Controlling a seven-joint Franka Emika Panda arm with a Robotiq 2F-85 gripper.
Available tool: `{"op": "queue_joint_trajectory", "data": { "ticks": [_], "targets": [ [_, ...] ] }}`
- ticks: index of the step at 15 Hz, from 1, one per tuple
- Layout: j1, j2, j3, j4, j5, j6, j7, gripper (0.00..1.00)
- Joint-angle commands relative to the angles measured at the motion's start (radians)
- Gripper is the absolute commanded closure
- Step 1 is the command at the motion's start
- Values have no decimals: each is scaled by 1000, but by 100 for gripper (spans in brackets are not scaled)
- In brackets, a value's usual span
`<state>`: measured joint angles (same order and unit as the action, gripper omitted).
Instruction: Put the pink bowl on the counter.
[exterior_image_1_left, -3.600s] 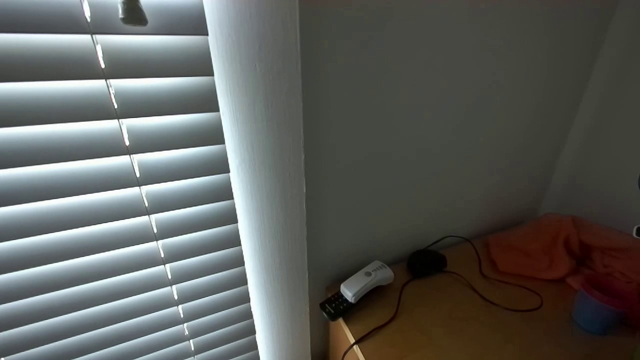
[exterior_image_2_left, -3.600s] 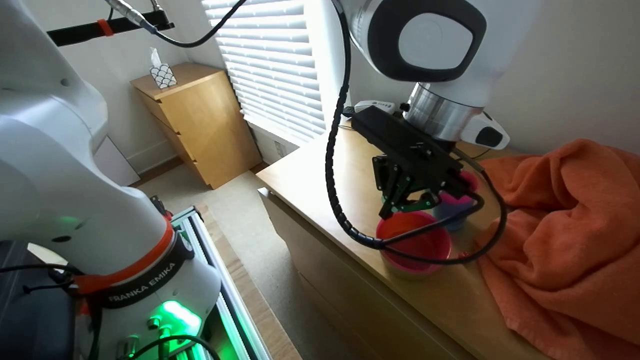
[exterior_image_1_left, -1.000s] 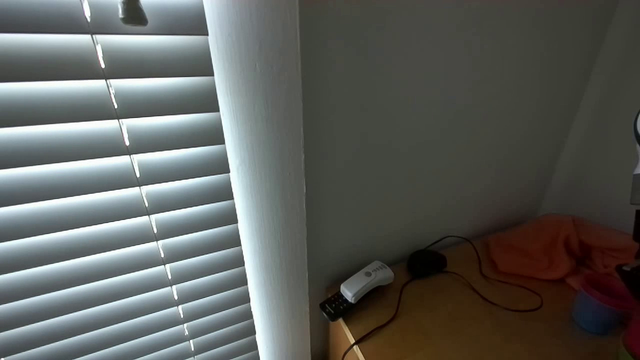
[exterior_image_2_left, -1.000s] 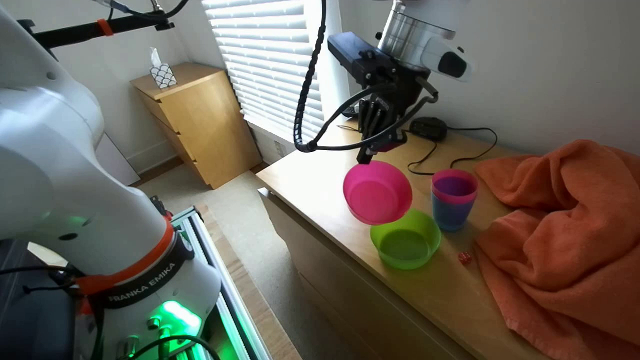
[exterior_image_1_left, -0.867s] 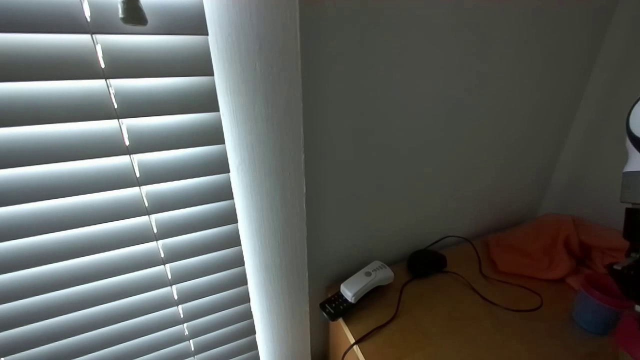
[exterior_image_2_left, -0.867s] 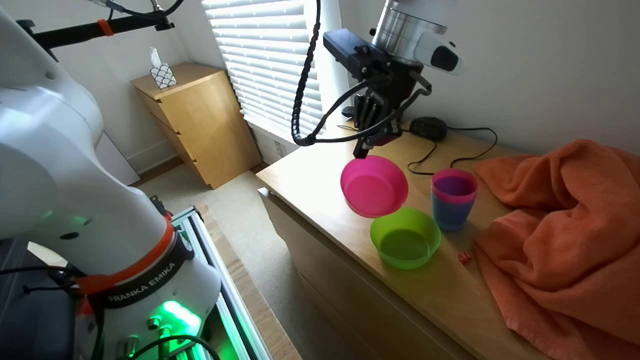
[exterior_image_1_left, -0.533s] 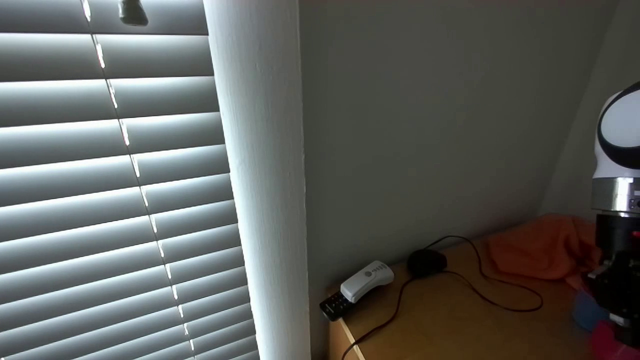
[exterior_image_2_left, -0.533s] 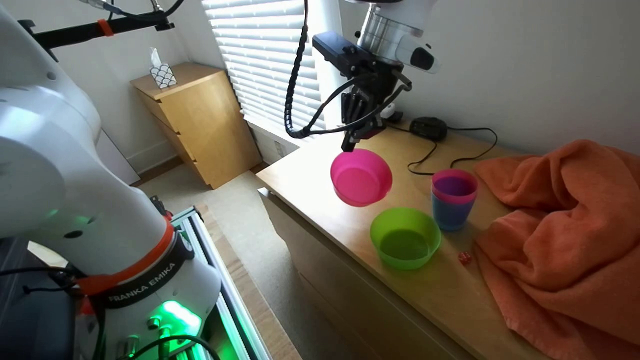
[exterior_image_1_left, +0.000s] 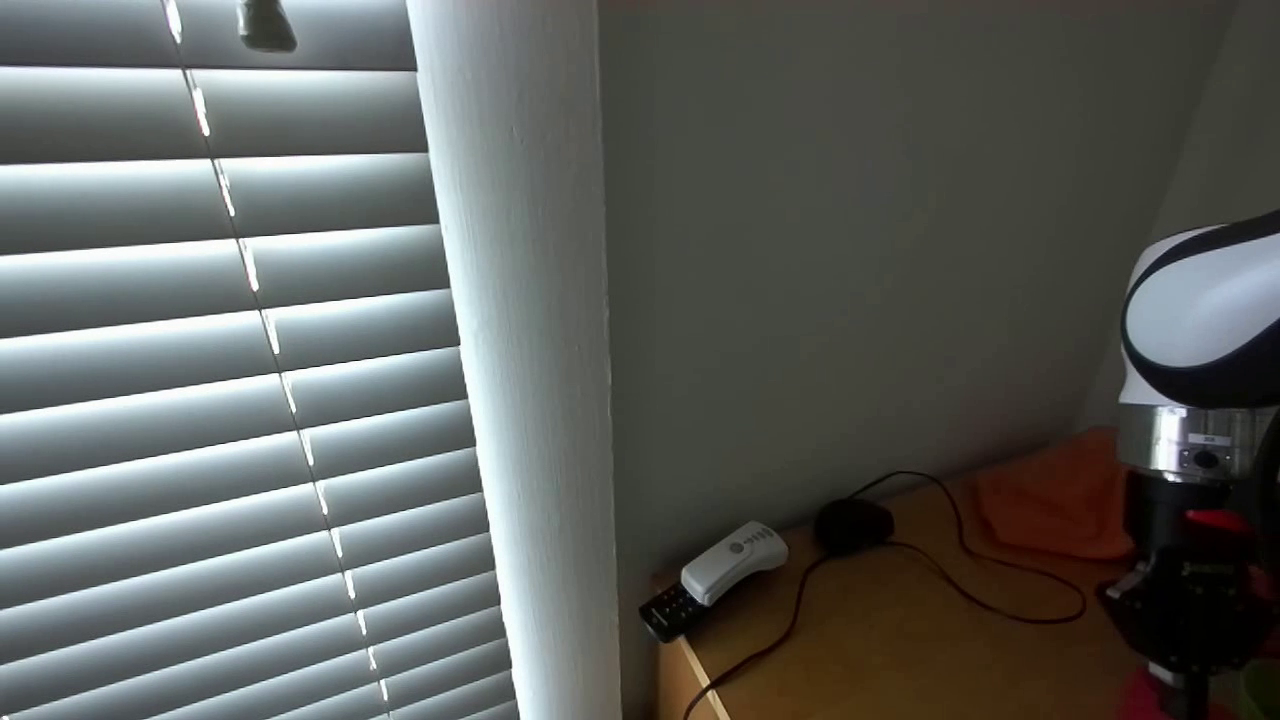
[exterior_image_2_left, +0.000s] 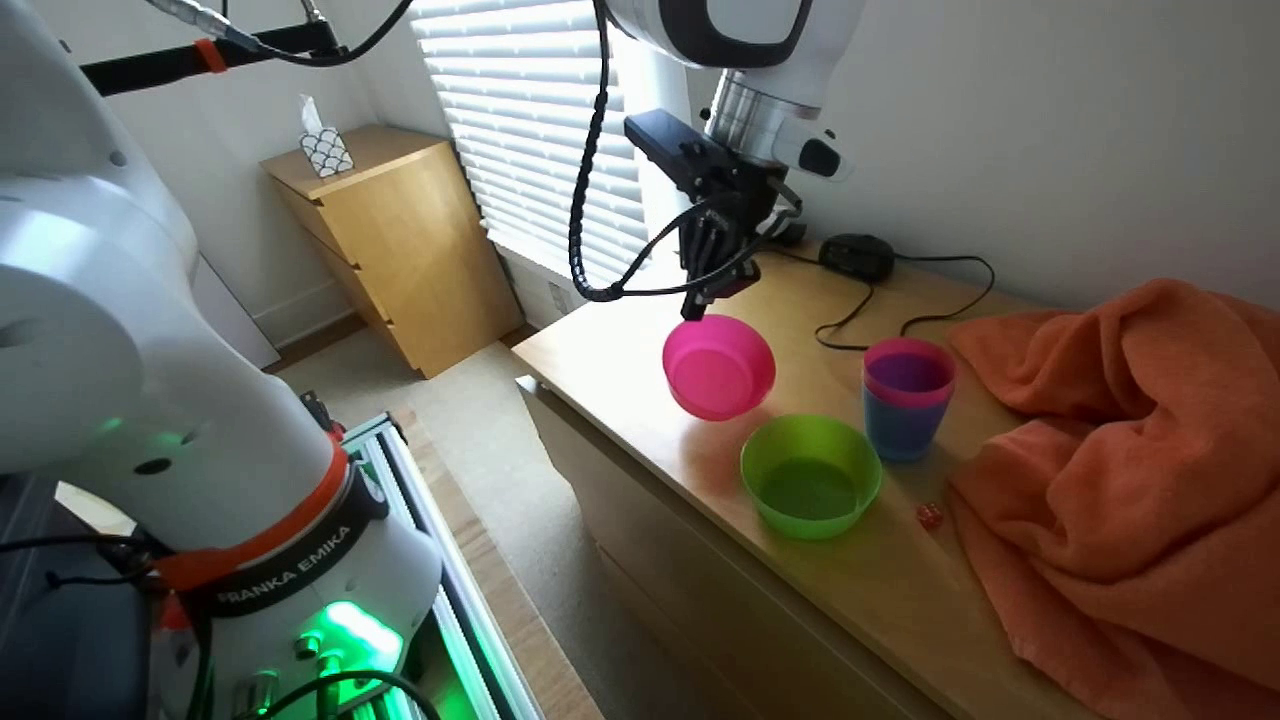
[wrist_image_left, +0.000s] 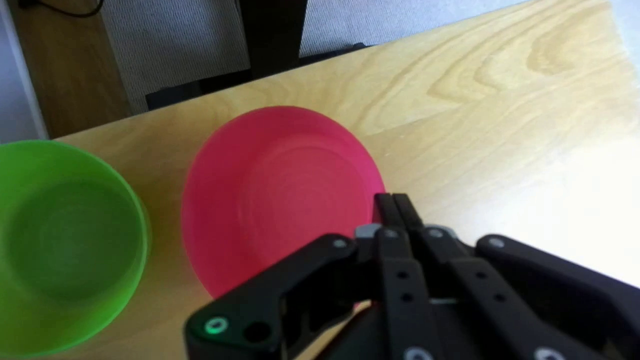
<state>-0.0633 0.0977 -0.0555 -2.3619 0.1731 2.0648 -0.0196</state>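
In the wrist view, the tool (wrist_image_left: 393, 201) covers the lower right part of the pink bowl (wrist_image_left: 290, 190), and the left edge cuts off part of the green bowl (wrist_image_left: 75, 245). In an exterior view, the arm (exterior_image_1_left: 1195, 310) is cut by the right edge and hides a part of the orange towel (exterior_image_1_left: 1050, 500). In an exterior view, one red thing (exterior_image_2_left: 929, 516) on the counter (exterior_image_2_left: 640, 350) is too small to tell what it is.

A white Venetian blind (exterior_image_2_left: 540, 150) glows, brightly lit from behind; near it, a wooden chest of drawers (exterior_image_2_left: 420, 250) stands by a white wall (exterior_image_2_left: 225, 140), pale carpet (exterior_image_2_left: 490, 430) before it.
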Motion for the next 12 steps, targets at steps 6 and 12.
{"op": "queue_joint_trajectory", "data": {
  "ticks": [6, 12],
  "targets": [
    [8, 61, 19, -25, 53, 126, 16, 72],
    [7, 27, 21, -54, 64, 133, 11, 29]
  ]
}}
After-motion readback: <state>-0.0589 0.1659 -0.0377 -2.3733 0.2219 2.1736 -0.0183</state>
